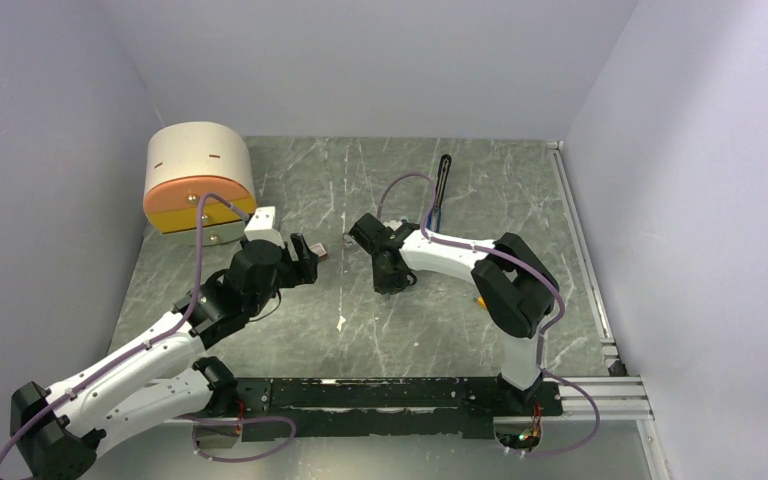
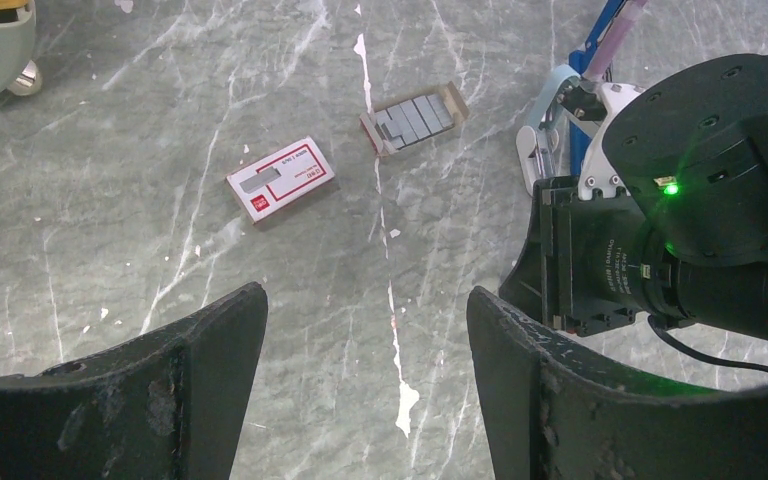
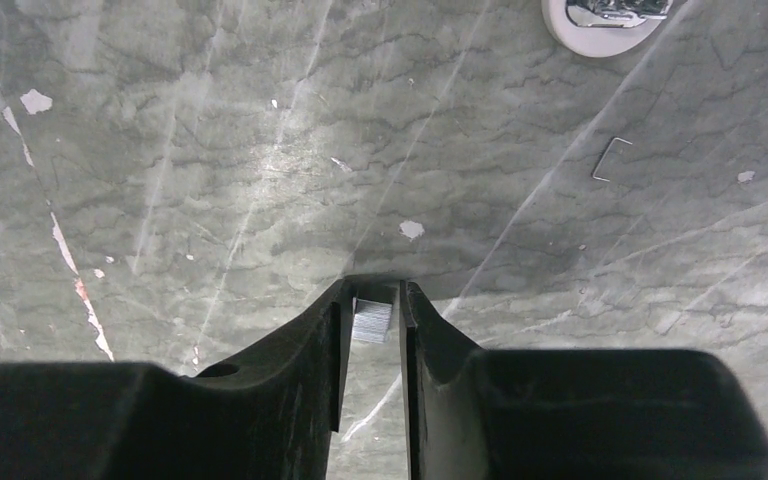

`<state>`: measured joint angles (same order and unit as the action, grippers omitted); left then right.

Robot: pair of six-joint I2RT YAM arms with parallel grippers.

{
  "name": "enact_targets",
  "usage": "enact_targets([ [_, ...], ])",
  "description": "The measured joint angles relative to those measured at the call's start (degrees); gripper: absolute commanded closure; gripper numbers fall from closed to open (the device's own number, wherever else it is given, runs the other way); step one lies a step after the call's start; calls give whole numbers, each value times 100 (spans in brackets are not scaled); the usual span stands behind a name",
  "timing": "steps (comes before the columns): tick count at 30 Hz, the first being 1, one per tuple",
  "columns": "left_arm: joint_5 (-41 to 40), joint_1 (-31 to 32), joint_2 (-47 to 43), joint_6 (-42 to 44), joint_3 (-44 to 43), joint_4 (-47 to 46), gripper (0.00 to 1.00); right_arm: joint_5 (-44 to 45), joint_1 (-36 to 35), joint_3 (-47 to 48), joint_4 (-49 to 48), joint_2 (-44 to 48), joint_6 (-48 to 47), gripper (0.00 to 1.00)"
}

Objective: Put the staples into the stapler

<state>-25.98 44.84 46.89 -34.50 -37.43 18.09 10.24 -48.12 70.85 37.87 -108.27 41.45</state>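
Observation:
My right gripper [image 3: 375, 292] is shut on a short ribbed grey strip of staples [image 3: 372, 320], held just above the marble table; in the top view it [image 1: 390, 282] is at mid-table. The stapler [image 1: 442, 188], small and white, lies behind it; its white and pale-blue body shows in the left wrist view [image 2: 600, 30]. My left gripper [image 2: 365, 305] is open and empty, hovering above the table. Beyond it lie a red-and-white box [image 2: 280, 180] and an open cardboard tray of more staples [image 2: 415, 118].
A beige and orange round container [image 1: 198, 175] stands at the back left. A long slim tool lies by the stapler. One loose staple [image 3: 610, 158] lies on the table. The right arm's wrist camera [image 2: 700, 200] is close on my left gripper's right.

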Motion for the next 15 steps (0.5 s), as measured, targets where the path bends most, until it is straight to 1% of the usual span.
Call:
enact_targets([
  [3, 0, 0, 0, 0, 0, 2, 22, -20, -4, 0, -39, 0, 11, 80],
  [15, 0, 0, 33, 0, 0, 17, 22, 114, -44, 28, -20, 0, 17, 80],
])
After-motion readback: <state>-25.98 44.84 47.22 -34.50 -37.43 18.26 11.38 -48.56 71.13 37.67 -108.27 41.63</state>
